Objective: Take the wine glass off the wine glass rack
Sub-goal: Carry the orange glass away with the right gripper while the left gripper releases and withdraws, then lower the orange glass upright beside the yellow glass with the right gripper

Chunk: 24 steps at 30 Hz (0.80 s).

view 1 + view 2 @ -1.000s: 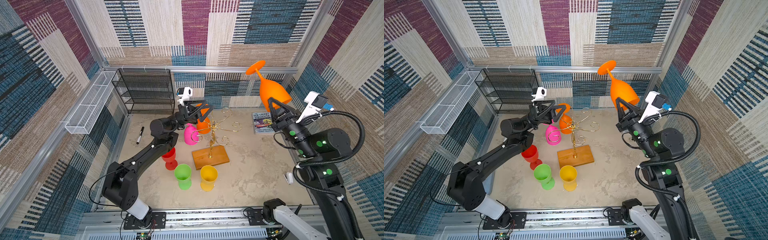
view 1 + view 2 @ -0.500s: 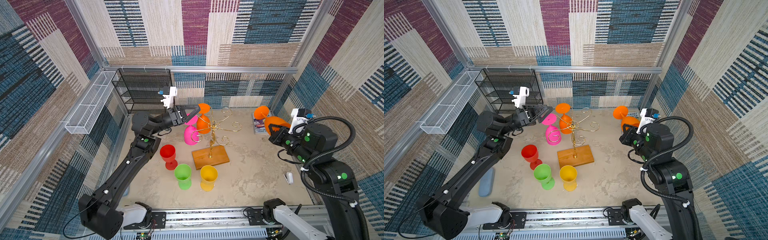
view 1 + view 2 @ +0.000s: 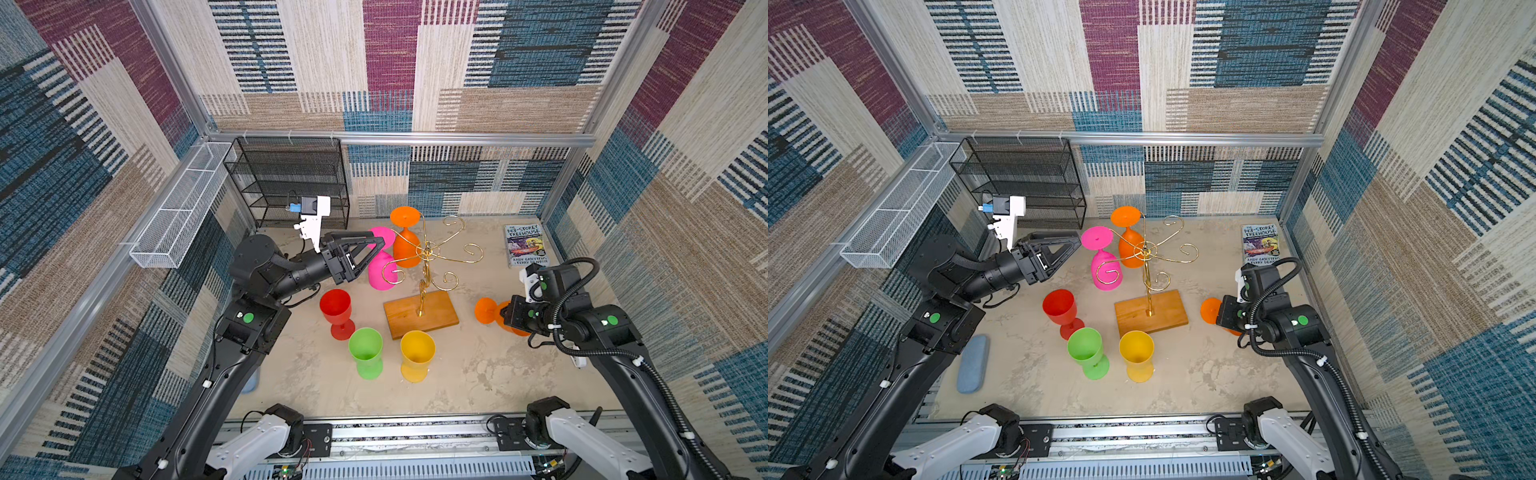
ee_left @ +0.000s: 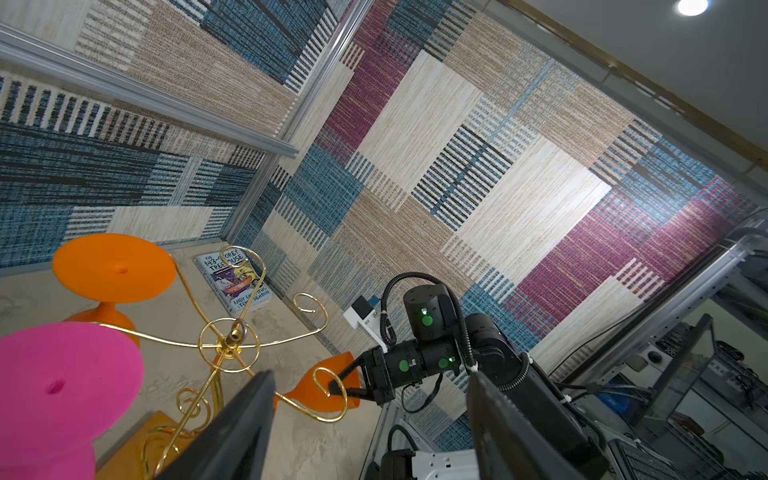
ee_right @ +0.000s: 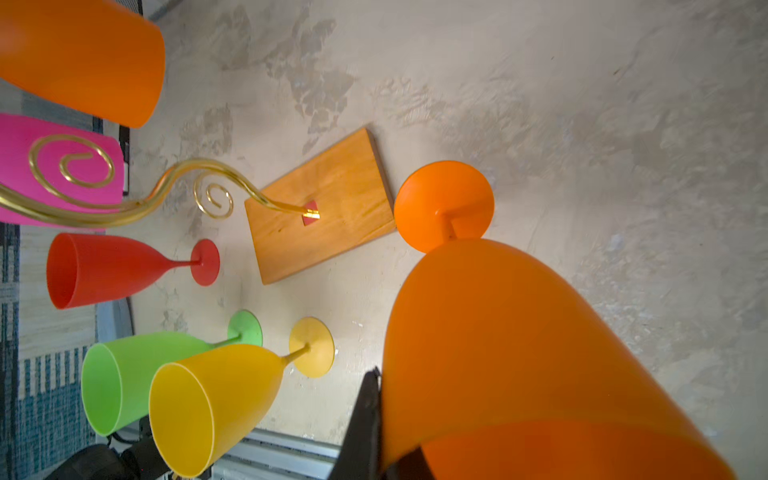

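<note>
The right hand (image 4: 345,382) was clamped on the bowl of an orange wine glass (image 5: 519,353), carried low and tipped on its side, foot toward the wooden base (image 3: 419,313); whether the foot touched the tabletop (image 3: 478,374) could not be told. That glass was clear of the wine glass rack (image 3: 428,249), which stood mid-tabletop with a pink glass (image 3: 381,272) and a second orange glass (image 3: 406,249) hanging upside down on its gold arms. The left hand (image 3: 374,254) had its fingers apart, empty, just beside the pink glass. Red (image 3: 336,307), green (image 3: 365,347) and yellow (image 3: 417,353) glasses stood upright near the base. By the back right corner lay a book (image 3: 524,245) whose cover read "143-STOREY TREEHOUSE" and "ANDY GRIFFITHS TERRY DENTON". A second before, the right hand had held its glass high in the air, foot uppermost; it had since come down beside the base. The left hand, then in among the hanging glasses, had drawn back from them.
</note>
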Tool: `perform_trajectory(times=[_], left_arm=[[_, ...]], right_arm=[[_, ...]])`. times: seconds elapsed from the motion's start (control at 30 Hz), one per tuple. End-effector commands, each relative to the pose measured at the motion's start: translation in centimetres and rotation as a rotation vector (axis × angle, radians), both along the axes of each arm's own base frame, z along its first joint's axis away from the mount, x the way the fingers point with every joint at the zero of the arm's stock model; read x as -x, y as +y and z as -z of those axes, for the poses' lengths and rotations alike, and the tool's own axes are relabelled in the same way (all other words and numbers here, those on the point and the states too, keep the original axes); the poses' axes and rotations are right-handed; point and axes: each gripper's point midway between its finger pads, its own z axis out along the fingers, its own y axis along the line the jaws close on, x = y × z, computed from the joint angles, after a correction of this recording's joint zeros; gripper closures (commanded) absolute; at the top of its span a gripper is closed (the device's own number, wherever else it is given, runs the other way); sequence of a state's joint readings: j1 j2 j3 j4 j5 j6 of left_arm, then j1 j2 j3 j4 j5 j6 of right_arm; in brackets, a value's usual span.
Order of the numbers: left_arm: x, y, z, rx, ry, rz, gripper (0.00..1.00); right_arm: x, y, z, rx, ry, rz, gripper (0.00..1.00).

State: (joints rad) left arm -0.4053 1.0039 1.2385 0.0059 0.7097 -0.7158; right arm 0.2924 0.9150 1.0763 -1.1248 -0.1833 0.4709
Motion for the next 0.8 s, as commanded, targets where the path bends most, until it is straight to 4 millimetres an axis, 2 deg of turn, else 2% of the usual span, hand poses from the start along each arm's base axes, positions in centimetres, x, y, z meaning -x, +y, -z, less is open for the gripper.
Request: perform_trajectory(times=[0.0,0.13,0.33,0.77], left_arm=[[-0.4,0.2,0.6,-0.033,-0.026,-0.027,0.25],[-0.6,0.2,0.7,-0.039,-0.031,-0.035,0.25],[-0.8,0.2,0.8,-0.046,-0.027,-0.034,0.25],[-1.1,0.1,1.3,-0.048,-0.011,-0.03,0.25]], right_arm=[[1.2,1.4,1.3,0.017,0.068,-0.048,1.0],[2.3,3.8,3.2,0.055,0.139,-0.13,1.0],[3.7,5.3,5.2,0.107,0.212,-0.207,1.0],[4.3,7.8,5.6,0.165,0.262,-0.307,1.0]])
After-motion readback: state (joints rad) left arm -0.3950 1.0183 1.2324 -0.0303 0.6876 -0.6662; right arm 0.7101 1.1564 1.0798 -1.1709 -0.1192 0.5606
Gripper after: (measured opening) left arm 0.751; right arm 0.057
